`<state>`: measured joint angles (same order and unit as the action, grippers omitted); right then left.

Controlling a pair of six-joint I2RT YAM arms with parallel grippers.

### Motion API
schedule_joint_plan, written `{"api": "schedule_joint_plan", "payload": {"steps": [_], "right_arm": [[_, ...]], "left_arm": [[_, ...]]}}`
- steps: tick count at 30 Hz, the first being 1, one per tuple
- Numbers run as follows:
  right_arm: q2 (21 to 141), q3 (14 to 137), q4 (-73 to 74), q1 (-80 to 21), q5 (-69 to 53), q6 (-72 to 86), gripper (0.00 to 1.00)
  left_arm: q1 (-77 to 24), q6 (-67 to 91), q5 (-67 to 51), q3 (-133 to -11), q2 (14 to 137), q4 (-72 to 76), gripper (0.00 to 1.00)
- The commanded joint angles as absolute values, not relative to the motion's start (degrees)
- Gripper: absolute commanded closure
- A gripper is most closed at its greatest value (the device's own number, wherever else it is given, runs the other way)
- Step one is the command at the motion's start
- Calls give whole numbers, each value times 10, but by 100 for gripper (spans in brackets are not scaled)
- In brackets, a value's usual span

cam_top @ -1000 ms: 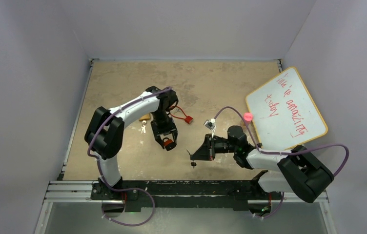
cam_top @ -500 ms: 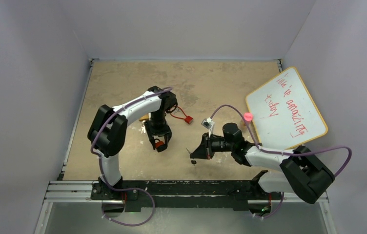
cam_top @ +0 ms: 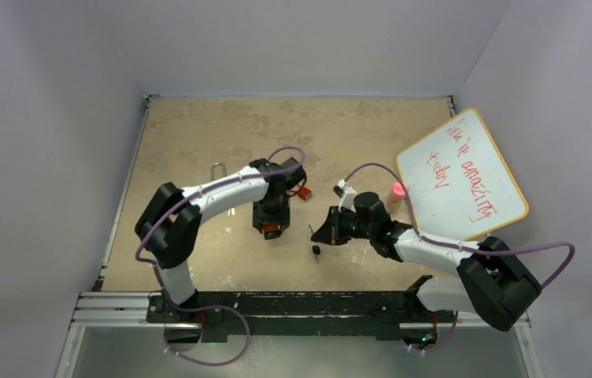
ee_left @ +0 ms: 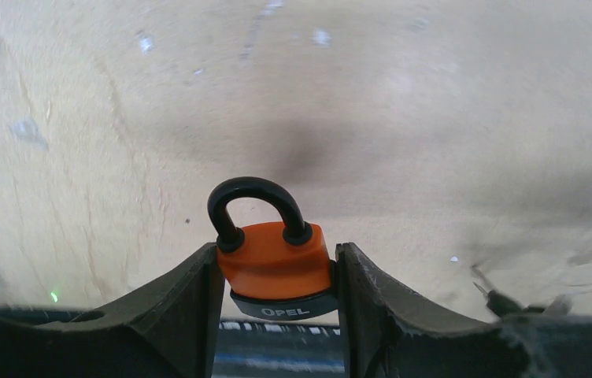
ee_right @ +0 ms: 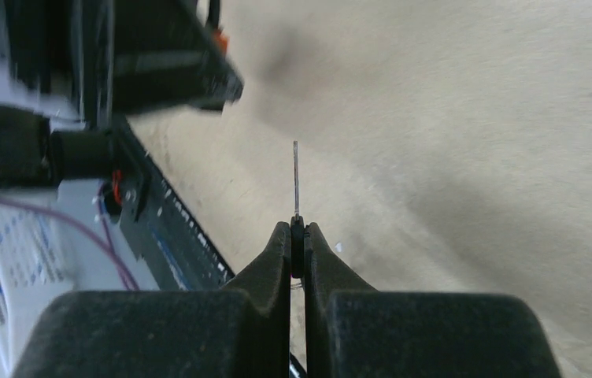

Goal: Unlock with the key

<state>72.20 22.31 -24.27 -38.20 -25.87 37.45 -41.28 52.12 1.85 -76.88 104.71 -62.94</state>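
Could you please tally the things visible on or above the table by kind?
Padlock: 1
Keys: 3
Whiteboard: 1
Red piece, kind unclear: 1
Pink cap: 1
Metal loop: 1
Total: 8

The left arm [cam_top: 222, 189] and the right arm [cam_top: 427, 250] share glossy white tubular links, chunky black rounded joint housings [cam_top: 168, 227], one thin looping purple cable [cam_top: 570, 256] apiece, and matt black pincer fingers [ee_left: 190, 311] that taper to rough-edged tips.
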Motion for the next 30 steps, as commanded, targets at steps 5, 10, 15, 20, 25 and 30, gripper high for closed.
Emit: {"api": "schedule_joint_plan", "payload": {"steps": [5,10,15,20,25,30], "right_arm": [[693,296,-72,-330,-125,409,100],[694,326,-36,-294,-120,377,100],[710,359,-16,-285,-124,340,100],[736,381,-5,-284,-145,294,100],[780,403,6,-284,-140,269,100],[809,420,42,-285,-134,245,100]], "left_arm": [[-555,361,287,-590,901,-258,100],[-572,226,259,-445,833,96,100],[-575,77,128,-284,824,490,100],[-576,27,35,-274,891,605,100],[-577,7,-66,-268,966,719,98],[-577,5,-104,-266,1046,790,84]]}}
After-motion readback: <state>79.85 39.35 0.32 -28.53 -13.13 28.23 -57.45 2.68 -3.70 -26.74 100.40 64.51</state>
